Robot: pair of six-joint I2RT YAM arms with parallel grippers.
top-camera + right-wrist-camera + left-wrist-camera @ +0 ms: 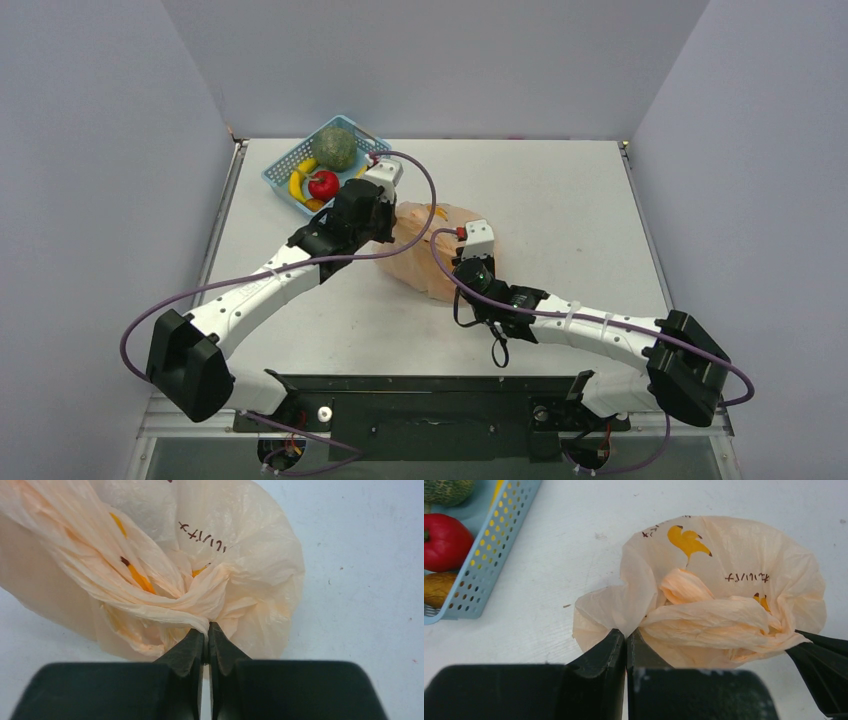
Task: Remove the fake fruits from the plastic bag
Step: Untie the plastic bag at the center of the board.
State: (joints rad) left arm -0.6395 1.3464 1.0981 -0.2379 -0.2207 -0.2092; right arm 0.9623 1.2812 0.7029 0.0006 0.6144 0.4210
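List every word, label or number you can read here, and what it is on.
Bag, left wrist view: a row of dark characters, too creased to read.
Bag, right wrist view: another short row of them, unreadable.
Basket: no text shows.
Nothing can be quoted from any view.

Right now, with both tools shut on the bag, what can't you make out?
- Fake fruits: any inside the bag; the crumpled plastic bag film covers its contents.
- Bag opening: top view, hidden beneath both wrists; wrist views show only folds.
- How much film the left tool and right tool hold: hidden between closed jaws.
- Blue basket: left wrist view, cut off by the frame edge.
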